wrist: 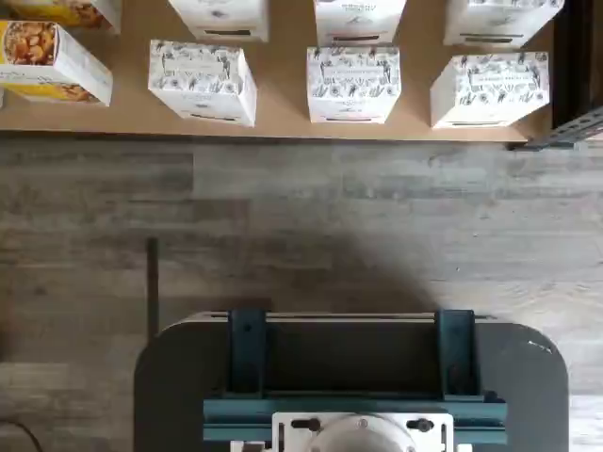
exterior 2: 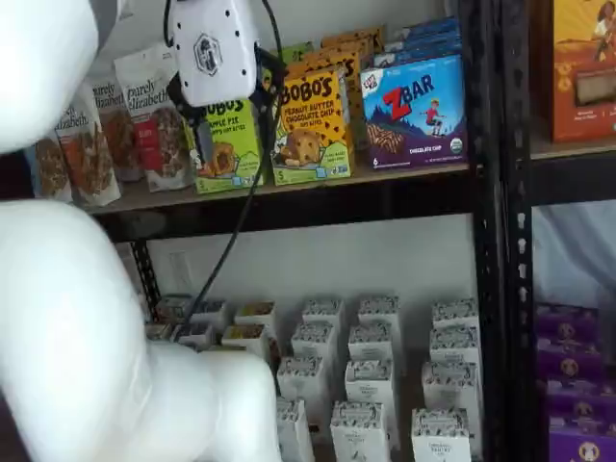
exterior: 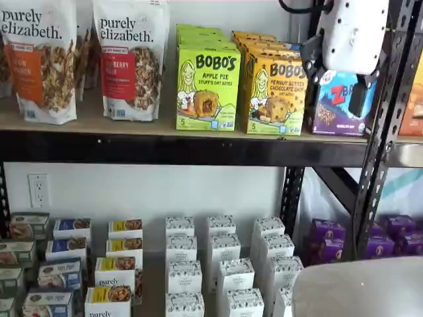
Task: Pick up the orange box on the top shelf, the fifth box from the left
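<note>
The orange box [exterior: 274,96] stands upright at the front of a row on the top shelf [exterior: 165,146], between a lime-green box and a blue box; both shelf views show it [exterior 2: 313,125]. My gripper [exterior: 360,99] hangs in front of the shelf, level with the boxes and apart from them. In a shelf view it is to the right of the orange box, over the blue box. In a shelf view [exterior 2: 199,140] it is to the left of it. Both dark fingers show below the white body, and the gripper is open. The wrist view does not show the orange box.
A lime-green Apple Pie box [exterior: 206,86] and a blue ZBar box [exterior: 337,102] flank the orange box. Granola bags [exterior: 39,59] stand further left. A black upright [exterior: 386,132] rises at the right. Small white cartons [wrist: 353,83] fill the lower level above a wood floor.
</note>
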You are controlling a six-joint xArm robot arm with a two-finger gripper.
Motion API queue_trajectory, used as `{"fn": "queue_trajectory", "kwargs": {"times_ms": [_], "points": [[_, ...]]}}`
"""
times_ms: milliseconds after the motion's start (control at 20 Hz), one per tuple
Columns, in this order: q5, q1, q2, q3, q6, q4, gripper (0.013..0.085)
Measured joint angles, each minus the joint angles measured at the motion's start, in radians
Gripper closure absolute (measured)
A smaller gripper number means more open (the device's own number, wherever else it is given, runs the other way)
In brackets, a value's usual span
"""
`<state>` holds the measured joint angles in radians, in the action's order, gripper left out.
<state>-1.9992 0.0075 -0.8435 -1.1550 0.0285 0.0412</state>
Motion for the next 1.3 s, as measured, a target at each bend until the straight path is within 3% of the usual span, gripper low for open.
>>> {"fn": "queue_trajectory", "kwargs": {"times_ms": [150,350,600,1000,1300], "points": [[-0.016,-0.033,0.009,-0.007,-0.015,0.037,0.013],[-0.016,-0.033,0.008,-0.008,-0.015,0.041,0.013],[0.003,0.028,0.006,-0.003,0.023,-0.006,0.013],[0.069,0.084,0.047,-0.015,0.072,-0.03,0.013],[0.176,0.071,0.133,-0.058,0.055,-0.048,0.013]]}}
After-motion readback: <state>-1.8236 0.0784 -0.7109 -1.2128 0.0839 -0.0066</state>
